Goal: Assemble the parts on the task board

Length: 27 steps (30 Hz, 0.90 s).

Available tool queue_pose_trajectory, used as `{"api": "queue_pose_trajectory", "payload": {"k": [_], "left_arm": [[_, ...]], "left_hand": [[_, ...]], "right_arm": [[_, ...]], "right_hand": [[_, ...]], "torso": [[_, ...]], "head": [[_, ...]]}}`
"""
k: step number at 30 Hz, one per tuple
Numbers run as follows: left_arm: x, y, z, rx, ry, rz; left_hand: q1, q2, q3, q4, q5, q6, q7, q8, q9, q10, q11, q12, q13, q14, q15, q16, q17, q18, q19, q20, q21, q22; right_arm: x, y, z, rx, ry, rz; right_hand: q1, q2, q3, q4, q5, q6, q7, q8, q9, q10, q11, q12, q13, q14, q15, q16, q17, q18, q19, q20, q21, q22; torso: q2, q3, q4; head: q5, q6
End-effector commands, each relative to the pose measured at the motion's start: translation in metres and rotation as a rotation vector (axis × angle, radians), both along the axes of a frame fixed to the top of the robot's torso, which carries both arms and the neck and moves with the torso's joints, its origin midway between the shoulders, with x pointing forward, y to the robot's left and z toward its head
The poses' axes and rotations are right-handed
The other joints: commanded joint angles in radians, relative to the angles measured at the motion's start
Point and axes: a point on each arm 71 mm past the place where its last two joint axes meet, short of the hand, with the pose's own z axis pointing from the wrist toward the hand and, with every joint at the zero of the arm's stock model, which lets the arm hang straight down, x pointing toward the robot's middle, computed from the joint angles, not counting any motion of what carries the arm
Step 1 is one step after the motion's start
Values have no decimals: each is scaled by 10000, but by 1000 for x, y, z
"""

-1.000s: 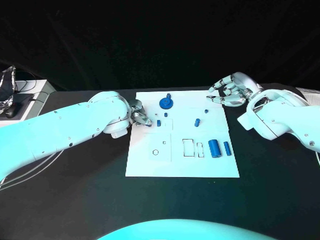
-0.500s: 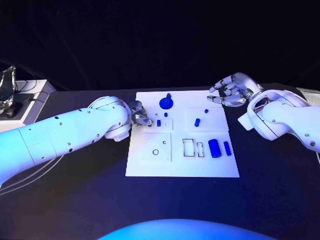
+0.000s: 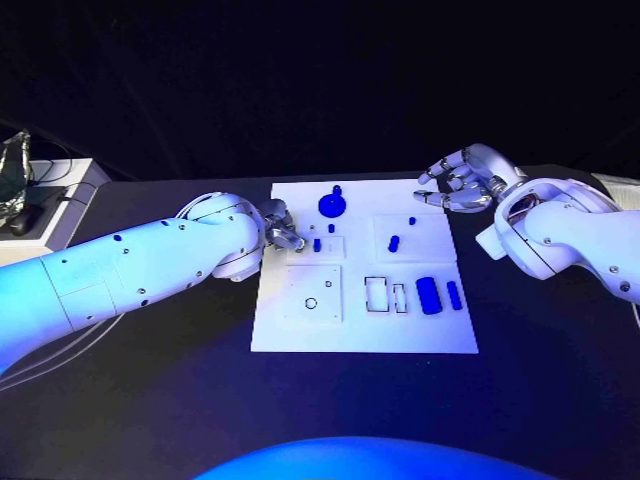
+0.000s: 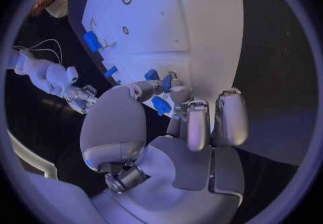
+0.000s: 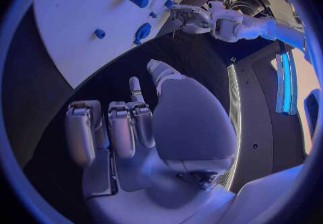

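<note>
The white task board lies mid-table. My left hand is at the board's left edge, its thumb and one finger closed just left of a small blue peg that stands upright on the board. A second small peg and a blue gear-like part are just beyond it. Another peg lies further right. Two blue cylinders lie near the right edge beside white slots. My right hand hovers off the board's far right corner, fingers curled in and holding nothing.
A grey box carrying a crumpled shiny object stands at the table's far left, with cables trailing below my left arm. A round hole sits in the board's near left panel.
</note>
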Motion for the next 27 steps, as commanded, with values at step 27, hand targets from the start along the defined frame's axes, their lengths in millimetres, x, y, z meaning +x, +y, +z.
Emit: {"api": "queue_pose_trajectory", "payload": {"k": [27], "left_arm": [[-2,9,-18,1408,1565,-547]], "left_hand": [[358,228,1000,-1363,-49,4,-60,-94,-102,56,-22,7,-12,955,25,32,2288,-83,30,7,-1,-46]], "right_arm": [[0,1,-1,-97,-6,160]], "right_hand": [[-73,-18,-26,83,-30,-91,-7,48,42,739,-41,-36,2338,1014,-71,-6,2445,22,752,-66,-22,2192]], "torso": [[-4,-5,7]], "head": [[3,-118]]}}
